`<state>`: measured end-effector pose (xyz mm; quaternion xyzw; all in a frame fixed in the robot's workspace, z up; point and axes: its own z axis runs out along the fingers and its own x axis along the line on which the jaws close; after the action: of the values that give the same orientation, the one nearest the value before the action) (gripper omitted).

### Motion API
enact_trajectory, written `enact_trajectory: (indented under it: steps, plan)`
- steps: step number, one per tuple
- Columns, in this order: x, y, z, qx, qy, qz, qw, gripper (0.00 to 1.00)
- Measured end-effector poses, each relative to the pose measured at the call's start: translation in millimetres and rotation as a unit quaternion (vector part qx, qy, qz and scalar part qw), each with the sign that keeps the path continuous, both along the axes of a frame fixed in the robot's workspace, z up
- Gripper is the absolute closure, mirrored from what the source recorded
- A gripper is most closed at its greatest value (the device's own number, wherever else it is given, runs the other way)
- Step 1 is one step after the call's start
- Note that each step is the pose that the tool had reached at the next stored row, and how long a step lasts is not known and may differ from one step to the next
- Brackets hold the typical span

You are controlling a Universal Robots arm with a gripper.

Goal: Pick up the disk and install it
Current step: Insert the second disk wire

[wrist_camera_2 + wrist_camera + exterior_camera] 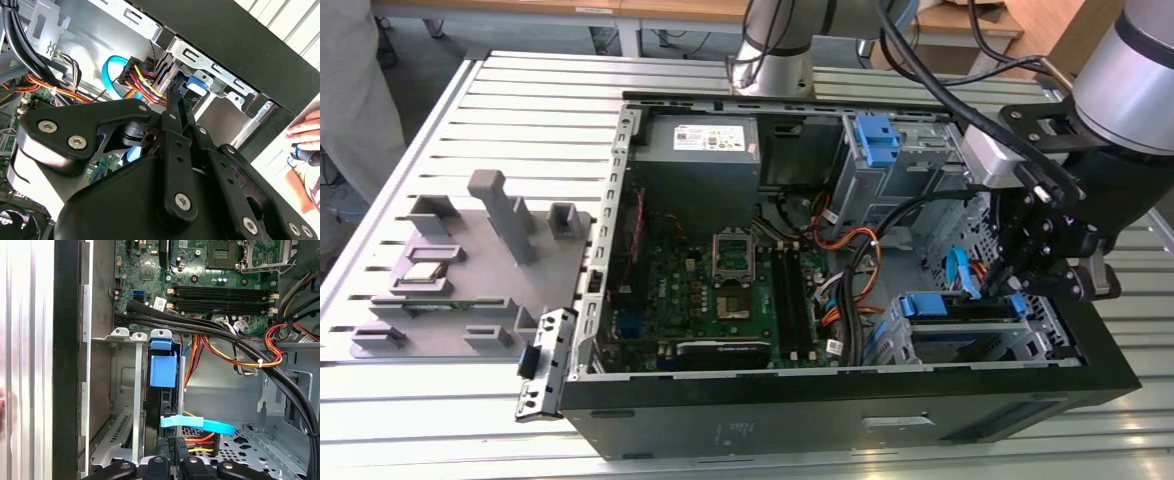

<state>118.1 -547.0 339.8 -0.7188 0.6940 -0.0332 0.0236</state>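
Inside the open computer case (854,400), at the exterior view's right, the disk (162,371) stands on edge in its metal bay (122,390). Just above it, the gripper (1027,285) hangs with fingers nearly closed.

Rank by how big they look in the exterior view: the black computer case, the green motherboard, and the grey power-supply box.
1. Black computer case, by far the largest.
2. Green motherboard.
3. Grey power-supply box, smallest, though it sits farther from the camera, so that gap is less sure.
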Motion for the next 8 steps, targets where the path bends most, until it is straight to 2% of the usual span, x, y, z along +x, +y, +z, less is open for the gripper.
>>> enact_trajectory:
  steps: [8]
  plan:
    - [-0.9, -1.8, -2.0, 0.0038, -0.0001, -0.001, 1.0000, 0.83]
